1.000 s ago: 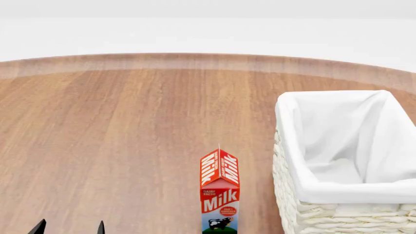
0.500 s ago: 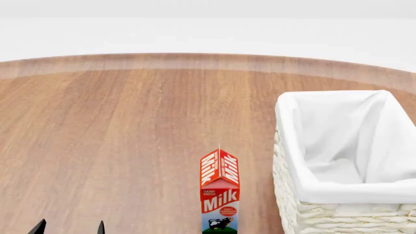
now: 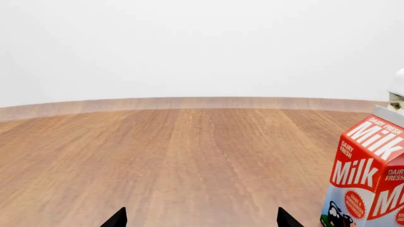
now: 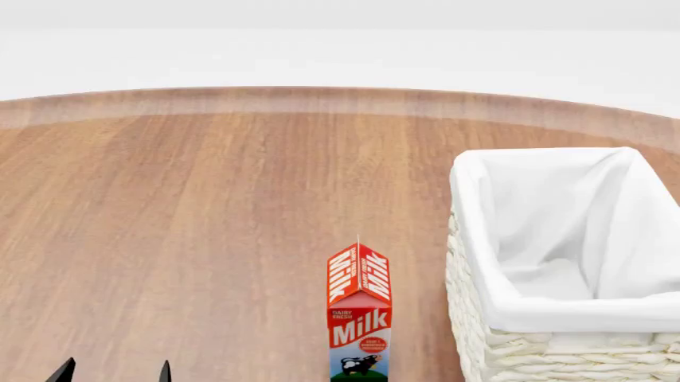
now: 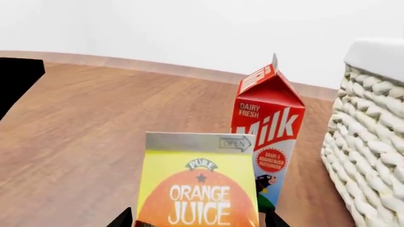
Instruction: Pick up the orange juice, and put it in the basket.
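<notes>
The orange juice [image 5: 198,189], a yellow carton with an orange panel and white lettering, shows only in the right wrist view. It stands close in front of the camera, between my right gripper's [image 5: 198,220] two black fingertips [image 5: 125,219], with a small gap on each side. That gripper is open. The basket [image 4: 499,298], white wicker with a cloth liner, stands at the right of the table; its wall also shows in the right wrist view [image 5: 372,137]. My left gripper [image 4: 114,372] is open and empty, low at the front left [image 3: 200,220]. The orange juice is out of the head view.
A red-and-white milk carton [image 4: 359,310] stands upright just left of the basket, behind the orange juice [image 5: 268,123], and to one side in the left wrist view [image 3: 369,175]. A black shape [image 5: 16,82] sits at the right wrist view's edge. The round wooden table [image 4: 212,199] stretches far back.
</notes>
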